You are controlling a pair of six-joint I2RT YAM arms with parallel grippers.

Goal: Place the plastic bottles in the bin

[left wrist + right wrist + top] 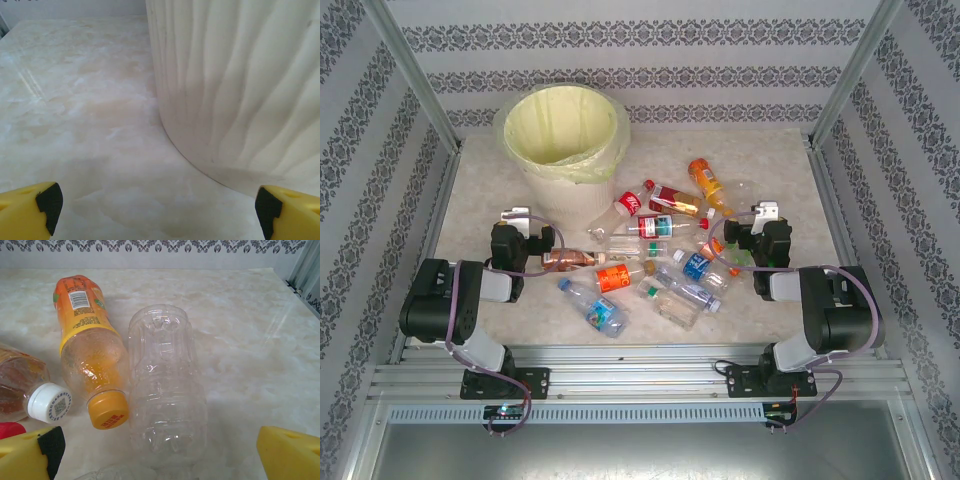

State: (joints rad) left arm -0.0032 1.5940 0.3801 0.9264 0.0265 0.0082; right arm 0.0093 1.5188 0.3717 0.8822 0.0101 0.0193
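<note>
Damask-striped wall panels (640,60) close the cell on three sides, with metal posts (415,75) at the back corners. A marbled beige table (780,170) runs right up to them. Its far back right corner is bare, and so are the strip left of the bin and the near band in front of the arm bases.

The bin (560,195) is cream with a pale yellow liner folded over its rim, and it stands upright at the back left. The plastic bottles (630,203) lie on their sides in a loose heap at mid-table, reaching from just right of the bin's foot toward the right arm.

The left gripper (525,222) sits low near the bin's front left, with its jaws spread wide and nothing between them. From its wrist, the ribbed bin wall (240,90) rises close ahead on the right, and bare table lies open to the left.

The right gripper (760,222) is at the heap's right edge, also spread wide and empty. From its wrist, a clear unlabelled bottle (165,385) lies lengthwise straight ahead. An orange-capped bottle (87,350) is just beside it on the left, and a white-capped bottle (20,385) lies farther left. To the right of the clear bottle the table is open as far as the frame rail (305,285).
</note>
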